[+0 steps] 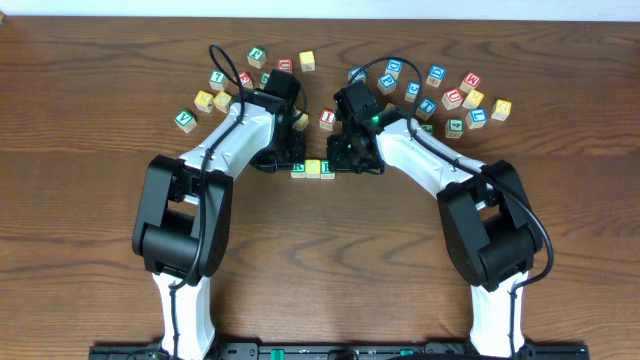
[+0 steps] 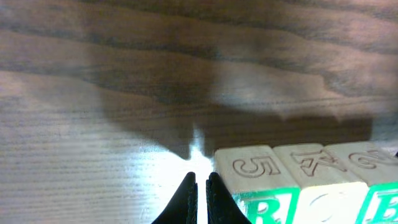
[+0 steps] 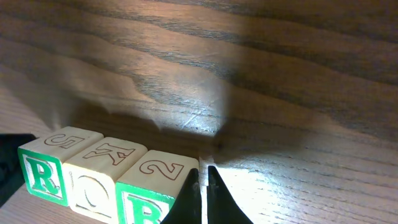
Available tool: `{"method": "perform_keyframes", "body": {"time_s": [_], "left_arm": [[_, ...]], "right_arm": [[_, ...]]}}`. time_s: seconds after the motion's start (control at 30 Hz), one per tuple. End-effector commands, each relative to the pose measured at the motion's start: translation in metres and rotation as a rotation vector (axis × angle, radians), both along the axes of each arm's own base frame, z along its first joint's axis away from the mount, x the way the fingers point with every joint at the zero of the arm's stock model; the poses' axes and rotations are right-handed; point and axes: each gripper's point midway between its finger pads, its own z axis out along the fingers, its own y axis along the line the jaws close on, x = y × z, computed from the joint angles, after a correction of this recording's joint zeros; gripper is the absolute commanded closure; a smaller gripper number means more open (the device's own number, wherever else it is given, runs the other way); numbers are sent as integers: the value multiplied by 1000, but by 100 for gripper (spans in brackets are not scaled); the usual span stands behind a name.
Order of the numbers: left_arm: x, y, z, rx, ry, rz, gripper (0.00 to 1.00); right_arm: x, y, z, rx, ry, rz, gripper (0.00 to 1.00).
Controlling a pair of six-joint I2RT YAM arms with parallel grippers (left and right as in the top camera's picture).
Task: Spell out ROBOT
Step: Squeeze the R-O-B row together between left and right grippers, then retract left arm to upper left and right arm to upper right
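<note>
The left gripper (image 2: 200,194) has its fingers pressed together on nothing, with the tips just beside the R block (image 2: 252,171). The right gripper (image 3: 202,186) is likewise closed and empty, just beside the B block (image 3: 152,180). The O block (image 3: 99,174) sits between them, and the three touch in a row. Only the wrist views show those letters clearly. Only the overhead view shows the loose blocks (image 1: 452,98) scattered farther back on the brown wooden table (image 1: 80,180).
</note>
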Motion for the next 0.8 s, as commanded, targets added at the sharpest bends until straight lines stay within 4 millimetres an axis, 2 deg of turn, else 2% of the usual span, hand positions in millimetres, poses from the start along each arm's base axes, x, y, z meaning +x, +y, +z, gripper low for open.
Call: {"method": "perform_keyframes", "body": {"time_s": [0.0,0.27,0.43,0.77], "left_arm": [[-7,1,-5,8,30,2,92],[-5,1,-5,13,19,2,93],[1,12,1,65,-18,6,92],[22,40,47,96,-153,26,92]], "right_arm": [[-4,5,2,14,11,-8,99],[-2,3,4,16,5,-14,99],[11,-9,18,26,-28,-31,98],[24,-47,47,-15,-80,-55,92]]}}
